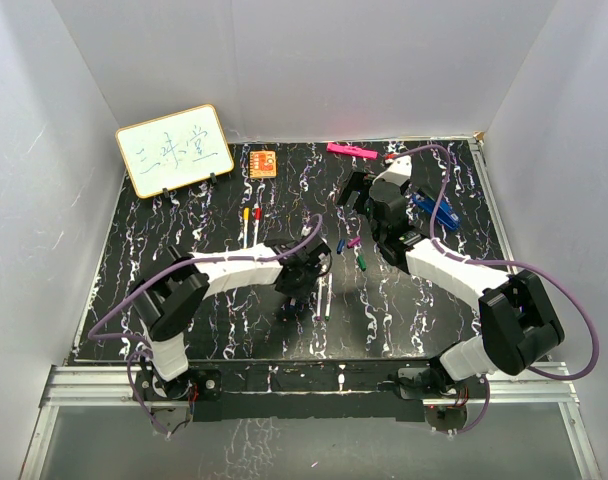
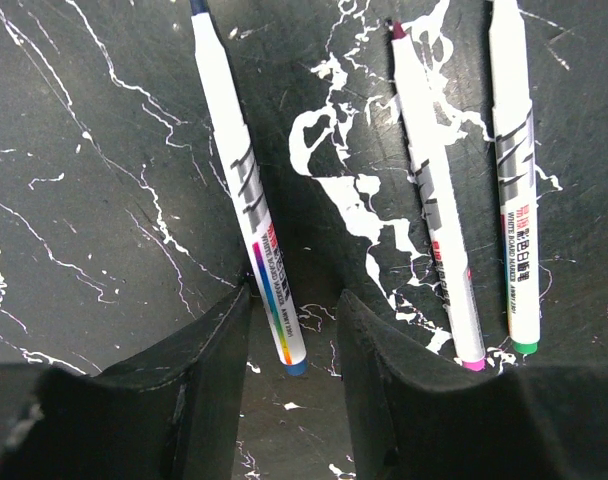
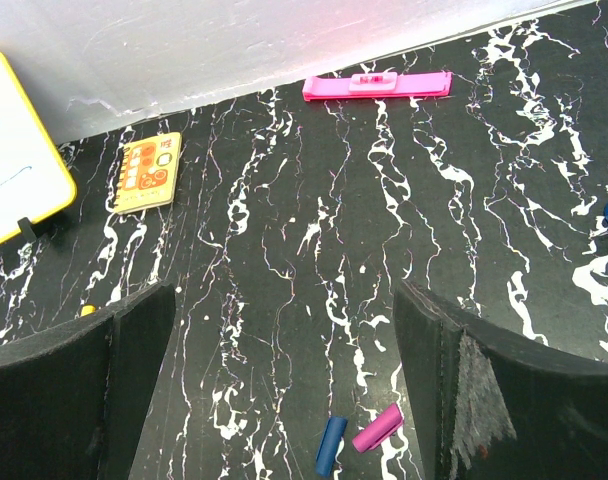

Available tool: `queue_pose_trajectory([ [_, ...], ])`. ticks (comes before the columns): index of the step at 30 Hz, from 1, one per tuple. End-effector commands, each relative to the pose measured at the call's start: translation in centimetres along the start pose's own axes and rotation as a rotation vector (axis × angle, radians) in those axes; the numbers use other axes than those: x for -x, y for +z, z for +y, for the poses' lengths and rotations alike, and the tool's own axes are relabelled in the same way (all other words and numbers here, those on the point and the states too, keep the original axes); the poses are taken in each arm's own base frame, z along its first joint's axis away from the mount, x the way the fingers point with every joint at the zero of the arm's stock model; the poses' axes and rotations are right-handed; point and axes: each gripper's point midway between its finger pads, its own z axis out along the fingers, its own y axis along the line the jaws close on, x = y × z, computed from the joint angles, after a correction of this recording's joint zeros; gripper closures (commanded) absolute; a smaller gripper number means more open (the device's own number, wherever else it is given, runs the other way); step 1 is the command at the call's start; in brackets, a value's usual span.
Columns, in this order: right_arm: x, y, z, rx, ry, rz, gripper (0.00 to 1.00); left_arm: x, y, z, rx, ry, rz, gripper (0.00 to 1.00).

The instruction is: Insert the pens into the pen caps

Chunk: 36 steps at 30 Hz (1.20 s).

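Note:
Three white pens lie side by side in the left wrist view: a blue-ended pen (image 2: 242, 190), a magenta-ended pen (image 2: 436, 210) and a green-ended pen (image 2: 512, 180). My left gripper (image 2: 296, 296) (image 1: 309, 268) straddles the blue-ended pen's rear end, jaws narrowed but with a gap on the right side. From above, a yellow-tipped pen (image 1: 245, 226) and a red-tipped pen (image 1: 256, 222) lie further left. A blue cap (image 3: 330, 446), a magenta cap (image 3: 377, 428) and a green cap (image 1: 364, 262) lie mid-table. My right gripper (image 3: 284, 290) (image 1: 367, 205) hangs wide open above the caps, holding nothing.
A flat pink tool (image 3: 377, 85) lies by the back wall, and an orange notebook is left of it. A small whiteboard (image 1: 174, 150) stands at the back left. A blue object (image 1: 434, 210) sits right of my right gripper. White walls enclose the table.

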Motion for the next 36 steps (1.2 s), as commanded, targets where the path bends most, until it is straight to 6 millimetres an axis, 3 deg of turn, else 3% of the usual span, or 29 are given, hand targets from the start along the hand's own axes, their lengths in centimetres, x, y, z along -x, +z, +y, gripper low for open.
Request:
queue_pose_trajectory([
  [1,1.0,0.1,0.3,0.007,0.015,-0.033,0.12,-1.9,1.5,1.1,0.072,0.037,0.076,0.65],
  [5,0.8,0.2,0.3,0.009,0.015,-0.027,0.12,-2.3,2.1,2.8,0.147,0.029,0.099,0.68],
  [11,1.0,0.3,0.3,0.004,0.01,-0.025,0.12,-3.0,2.6,3.2,0.133,0.0,0.117,0.72],
  [17,0.9,0.4,0.1,-0.005,0.006,-0.023,0.12,-4.1,3.0,3.9,0.126,-0.019,0.157,0.83],
  [22,0.8,0.6,-0.2,-0.021,0.003,-0.023,0.12,-5.5,3.3,4.5,0.109,-0.034,0.196,1.0],
  [27,-0.4,1.0,-0.8,-0.053,-0.02,0.014,0.13,-6.4,3.9,4.9,0.107,-0.005,0.237,1.0],
  [31,-2.5,1.3,-1.6,-0.082,-0.059,0.088,0.19,-5.6,3.5,4.5,0.07,-0.017,0.201,1.0],
  [36,-5.3,1.2,-2.0,-0.097,-0.086,0.181,0.31,-2.7,1.1,5.2,0.035,-0.061,0.107,1.0],
])
